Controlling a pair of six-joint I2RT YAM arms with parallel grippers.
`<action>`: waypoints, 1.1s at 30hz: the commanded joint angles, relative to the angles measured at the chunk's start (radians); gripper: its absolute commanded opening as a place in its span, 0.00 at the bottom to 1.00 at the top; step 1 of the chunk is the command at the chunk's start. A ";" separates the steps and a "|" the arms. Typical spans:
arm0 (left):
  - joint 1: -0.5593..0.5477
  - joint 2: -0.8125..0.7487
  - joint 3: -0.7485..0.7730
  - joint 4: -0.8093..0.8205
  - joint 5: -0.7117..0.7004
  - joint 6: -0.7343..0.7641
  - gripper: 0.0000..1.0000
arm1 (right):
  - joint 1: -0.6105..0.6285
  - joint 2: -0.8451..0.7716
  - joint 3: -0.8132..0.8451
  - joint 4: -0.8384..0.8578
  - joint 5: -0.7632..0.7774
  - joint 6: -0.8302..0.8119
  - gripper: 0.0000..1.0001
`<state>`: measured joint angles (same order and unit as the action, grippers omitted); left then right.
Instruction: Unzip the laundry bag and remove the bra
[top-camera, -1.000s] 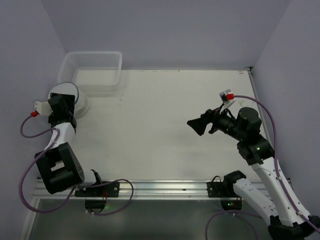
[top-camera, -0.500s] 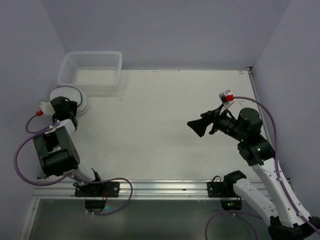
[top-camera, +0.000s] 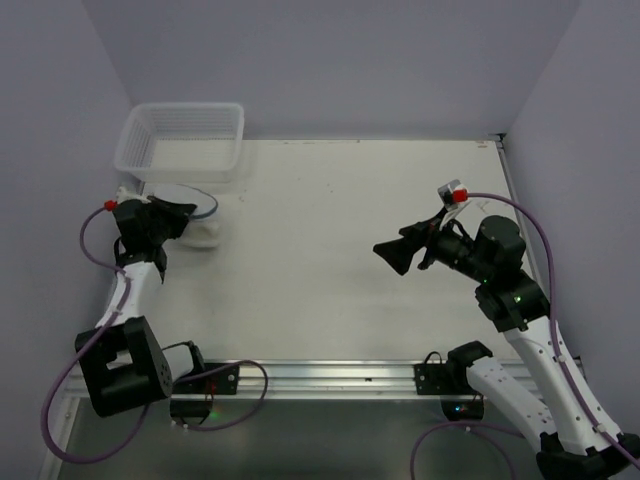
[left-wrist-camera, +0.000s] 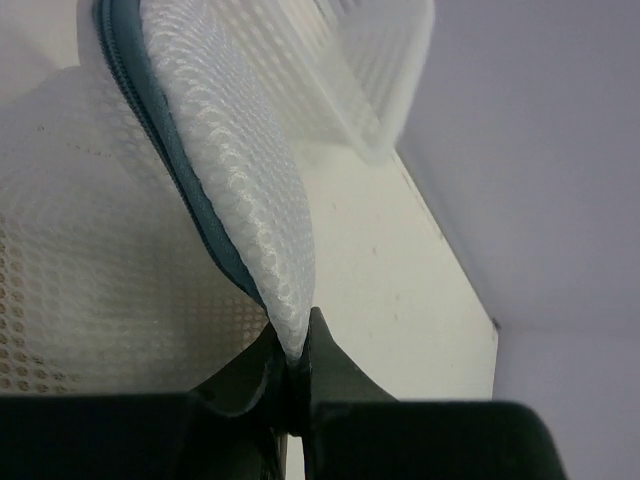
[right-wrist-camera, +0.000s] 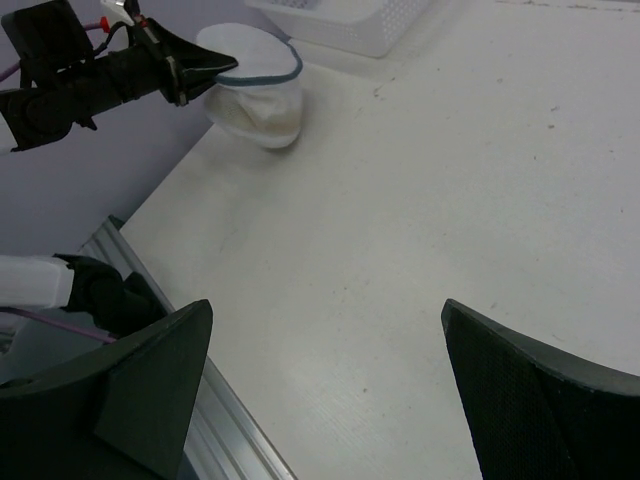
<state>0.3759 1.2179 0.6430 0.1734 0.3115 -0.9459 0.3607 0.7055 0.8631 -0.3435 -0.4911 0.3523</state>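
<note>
The laundry bag (top-camera: 203, 226), a small round white mesh case with a grey-blue zip rim, sits at the table's left edge in front of the basket. It is tipped up on one side. My left gripper (top-camera: 187, 214) is shut on the mesh edge of the bag (left-wrist-camera: 235, 170), beside the zip, with the fabric pinched between the fingertips (left-wrist-camera: 296, 348). From the right wrist view the bag (right-wrist-camera: 257, 95) shows far off, with the left gripper (right-wrist-camera: 200, 66) on its rim. My right gripper (top-camera: 391, 252) hangs open over the table's right half, far from the bag, with nothing between its fingers (right-wrist-camera: 325, 310). The bra is hidden.
A rectangular white latticed plastic basket (top-camera: 184, 139) stands at the back left corner, just behind the bag (left-wrist-camera: 360, 90). The left wall runs close beside the left arm. An aluminium rail (top-camera: 330, 375) lines the near table edge.
My left gripper has closed from wide open onto the bag's edge while the arm swung round. The bag has shifted right and tipped up. The right arm has not moved.
</note>
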 joint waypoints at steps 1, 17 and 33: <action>-0.147 -0.075 -0.017 -0.035 0.178 0.058 0.00 | -0.002 -0.006 0.007 0.046 -0.035 0.033 0.99; -0.810 0.238 0.101 0.163 0.420 0.122 0.12 | -0.002 -0.031 -0.001 0.003 0.143 0.071 0.99; -0.695 -0.043 0.075 -0.335 -0.077 0.136 0.86 | 0.030 0.231 0.066 0.014 0.177 0.128 0.99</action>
<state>-0.2832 1.2510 0.7197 -0.1528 0.3241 -0.6849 0.3733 0.8513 0.8410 -0.3458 -0.3405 0.4561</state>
